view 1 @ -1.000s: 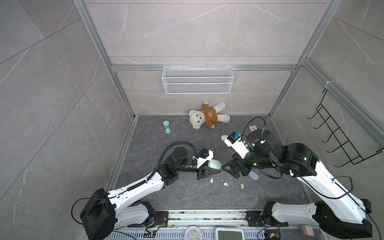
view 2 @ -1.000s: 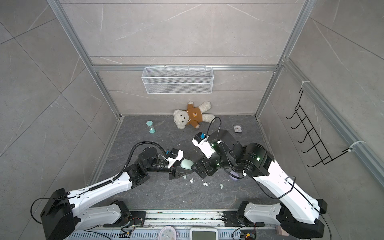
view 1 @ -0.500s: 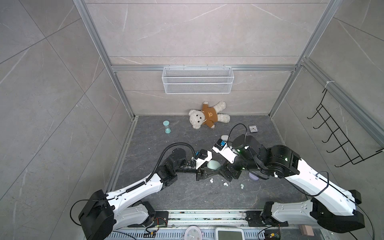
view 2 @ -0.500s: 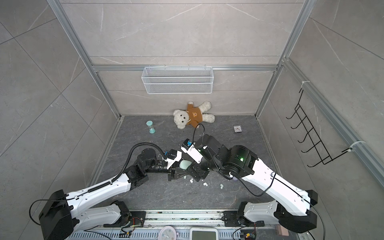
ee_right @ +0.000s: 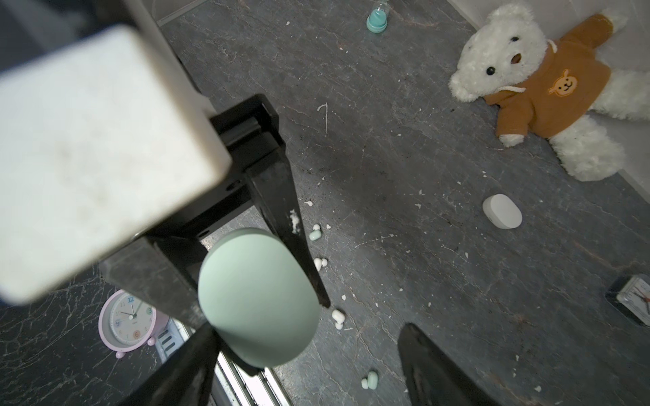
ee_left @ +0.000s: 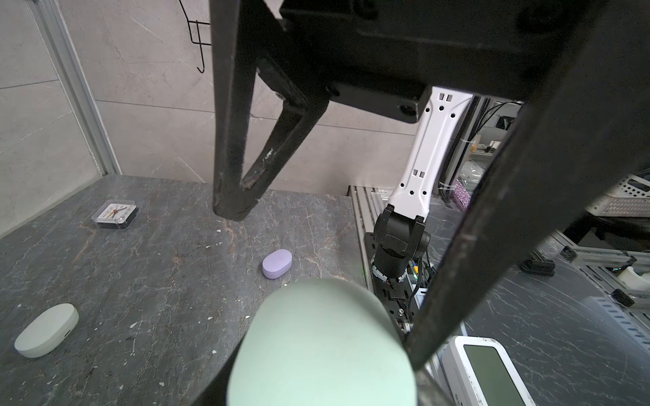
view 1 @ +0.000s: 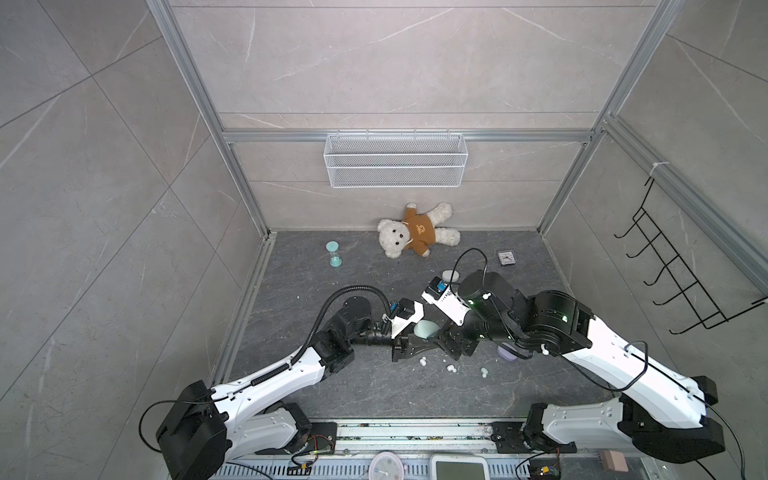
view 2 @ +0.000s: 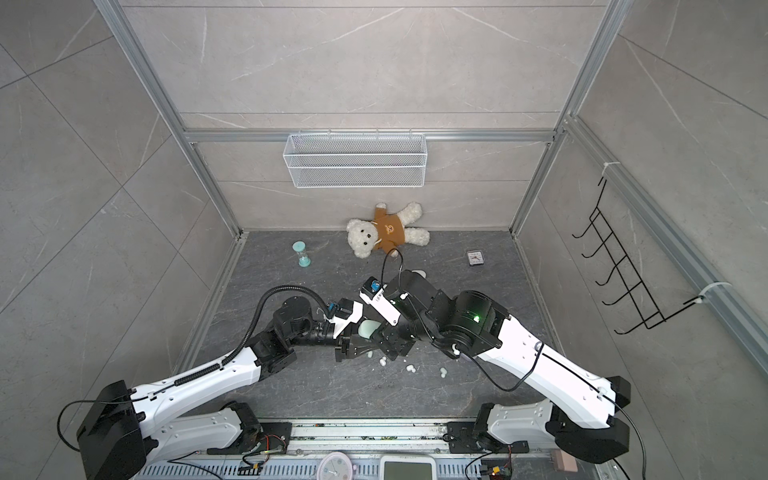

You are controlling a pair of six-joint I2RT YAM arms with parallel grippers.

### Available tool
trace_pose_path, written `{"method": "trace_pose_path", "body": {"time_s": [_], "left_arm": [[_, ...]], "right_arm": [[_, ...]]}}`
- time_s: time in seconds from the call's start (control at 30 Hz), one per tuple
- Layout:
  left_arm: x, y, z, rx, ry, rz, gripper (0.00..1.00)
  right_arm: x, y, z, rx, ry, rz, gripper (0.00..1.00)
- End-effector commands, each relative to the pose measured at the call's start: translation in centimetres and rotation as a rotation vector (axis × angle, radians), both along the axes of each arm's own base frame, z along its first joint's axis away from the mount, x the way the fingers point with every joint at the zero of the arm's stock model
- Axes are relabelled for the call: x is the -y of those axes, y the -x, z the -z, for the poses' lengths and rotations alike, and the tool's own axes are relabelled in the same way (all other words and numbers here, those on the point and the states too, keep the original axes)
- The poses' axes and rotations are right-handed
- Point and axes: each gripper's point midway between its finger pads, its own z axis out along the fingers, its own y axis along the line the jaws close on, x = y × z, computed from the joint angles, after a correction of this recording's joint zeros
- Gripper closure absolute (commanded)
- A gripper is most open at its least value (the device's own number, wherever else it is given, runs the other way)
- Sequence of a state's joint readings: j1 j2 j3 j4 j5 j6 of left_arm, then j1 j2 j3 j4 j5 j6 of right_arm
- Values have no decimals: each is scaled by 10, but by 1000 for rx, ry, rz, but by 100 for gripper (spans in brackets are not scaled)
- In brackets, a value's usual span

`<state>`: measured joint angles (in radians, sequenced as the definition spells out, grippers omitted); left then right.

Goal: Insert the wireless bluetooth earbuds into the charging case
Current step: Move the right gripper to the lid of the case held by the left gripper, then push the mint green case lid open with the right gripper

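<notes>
Earbuds (view 1: 449,368) lie loose on the tabletop (view 1: 374,270) at 5 o'clock of the closed mint green charging case (ee_right: 258,298) clamped in your left gripper (view 1: 405,347), where your right gripper (view 1: 453,347), jaws apart, has just swung in from 3 o'clock, probably to open it.

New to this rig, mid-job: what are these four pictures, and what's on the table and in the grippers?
Two robot arms work over a grey table. Two pictures look down from overhead; the other two come from cameras on the arms' wrists. The left gripper is shut on a green case; the right gripper is open, right next to it. Lying loose: tiny earbuds, a white case, a lilac case, a teddy bear, a sand timer and a small clock.
</notes>
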<state>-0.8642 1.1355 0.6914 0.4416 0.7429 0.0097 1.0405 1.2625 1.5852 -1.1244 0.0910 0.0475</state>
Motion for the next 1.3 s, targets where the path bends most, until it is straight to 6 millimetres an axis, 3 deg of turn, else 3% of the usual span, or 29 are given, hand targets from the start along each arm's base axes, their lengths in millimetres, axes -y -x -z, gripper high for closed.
{"method": "trace_pose_path", "body": {"time_s": [0.0, 0.67, 0.83, 0.93, 1.1, 1.27], "left_arm": [[-4, 11, -24, 52, 65, 44, 66], [-4, 15, -25, 55, 64, 61, 66], [-4, 14, -25, 47, 69, 53, 67], [-4, 14, -25, 46, 70, 51, 67], [-3, 14, -25, 43, 70, 51, 67], [-4, 13, -26, 45, 71, 48, 67]], "right_arm": [[6, -10, 7, 42, 54, 33, 18], [31, -37, -35, 202, 45, 213, 18], [35, -29, -41, 185, 8, 203, 18], [29, -11, -46, 137, -53, 115, 17], [13, 17, -26, -3, -76, -22, 17], [1, 23, -13, -40, -75, -67, 17]]}}
